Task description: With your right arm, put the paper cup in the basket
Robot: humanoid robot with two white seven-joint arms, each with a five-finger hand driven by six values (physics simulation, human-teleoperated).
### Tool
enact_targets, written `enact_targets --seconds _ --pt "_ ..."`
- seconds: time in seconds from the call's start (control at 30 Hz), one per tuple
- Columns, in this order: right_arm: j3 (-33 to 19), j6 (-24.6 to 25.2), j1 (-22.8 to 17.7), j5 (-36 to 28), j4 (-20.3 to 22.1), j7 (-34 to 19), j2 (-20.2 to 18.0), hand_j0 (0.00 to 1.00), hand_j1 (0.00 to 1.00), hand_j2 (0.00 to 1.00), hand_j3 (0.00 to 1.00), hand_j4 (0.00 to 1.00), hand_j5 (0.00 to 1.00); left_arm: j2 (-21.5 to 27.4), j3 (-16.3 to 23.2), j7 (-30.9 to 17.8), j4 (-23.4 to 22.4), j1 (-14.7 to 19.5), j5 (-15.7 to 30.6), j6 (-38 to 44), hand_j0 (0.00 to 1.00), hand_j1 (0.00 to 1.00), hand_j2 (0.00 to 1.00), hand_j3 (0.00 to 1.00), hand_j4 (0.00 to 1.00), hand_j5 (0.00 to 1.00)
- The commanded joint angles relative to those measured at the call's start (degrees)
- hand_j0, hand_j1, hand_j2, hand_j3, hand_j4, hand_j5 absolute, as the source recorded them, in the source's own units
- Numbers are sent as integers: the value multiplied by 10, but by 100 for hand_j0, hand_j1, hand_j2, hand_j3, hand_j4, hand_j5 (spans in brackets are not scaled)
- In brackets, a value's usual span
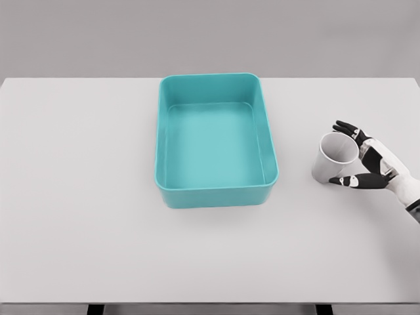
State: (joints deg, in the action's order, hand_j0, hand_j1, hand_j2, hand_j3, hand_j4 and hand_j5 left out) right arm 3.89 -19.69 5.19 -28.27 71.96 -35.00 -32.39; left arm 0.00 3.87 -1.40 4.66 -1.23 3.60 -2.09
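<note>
Cup [335,156] between right hand [367,161] fingers, right of basket [216,190]

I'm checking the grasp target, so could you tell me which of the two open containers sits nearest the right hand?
The white paper cup, between the right hand's fingers; the teal basket sits apart at the table's middle.

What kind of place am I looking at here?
Probably a simulated test bench, not a real room: a bare white table, a blank grey backdrop, a teal basket, and the right hand around a paper cup.
</note>
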Motion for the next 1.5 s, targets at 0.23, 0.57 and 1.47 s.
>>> enact_targets --seconds 0.23,0.57,1.47 --pt "1 -2 0 -4 -9 0 0 100 100 100 100 100 100 0 0 0 0 0 0 0 100 100 100 100 100 100" --pt "6 -3 7 -3 -28 0 8 100 100 100 100 100 100 0 0 0 0 0 0 0 100 100 100 100 100 100" --pt "15 3 15 2 -22 0 20 72 72 72 72 72 72 0 0 0 0 0 0 0 100 100 100 100 100 100"
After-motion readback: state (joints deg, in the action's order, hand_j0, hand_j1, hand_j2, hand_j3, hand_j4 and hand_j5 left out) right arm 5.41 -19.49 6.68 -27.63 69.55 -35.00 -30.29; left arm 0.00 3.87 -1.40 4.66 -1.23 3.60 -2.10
